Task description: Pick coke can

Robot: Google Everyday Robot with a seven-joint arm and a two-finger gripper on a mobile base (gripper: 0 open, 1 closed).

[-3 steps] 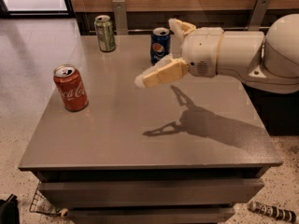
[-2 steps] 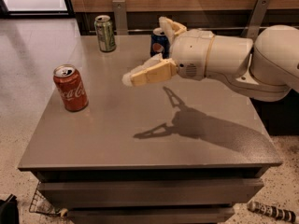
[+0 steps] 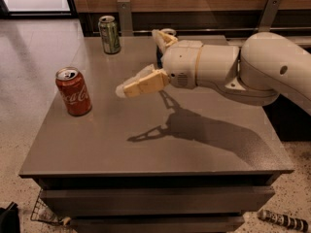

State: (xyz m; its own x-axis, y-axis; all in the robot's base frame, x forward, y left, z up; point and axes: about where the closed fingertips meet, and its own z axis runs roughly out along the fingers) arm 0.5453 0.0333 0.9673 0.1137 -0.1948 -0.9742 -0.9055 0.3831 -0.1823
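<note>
The coke can (image 3: 73,91) is red with white script and a silver top. It stands upright near the left edge of the grey table (image 3: 146,144). My gripper (image 3: 139,62) hovers above the middle of the table, to the right of the can and well apart from it. Its fingers are spread open and hold nothing. One finger (image 3: 141,84) points left toward the can and the other (image 3: 163,38) points to the back.
A green can (image 3: 109,34) stands upright at the back left of the table. A blue can (image 3: 168,32) stands at the back, mostly hidden behind my gripper. My white arm (image 3: 252,72) reaches in from the right. A wooden wall runs behind the table.
The gripper has moved left across the table, closer to the coke can, and now covers more of the blue can. The cans have not moved.
</note>
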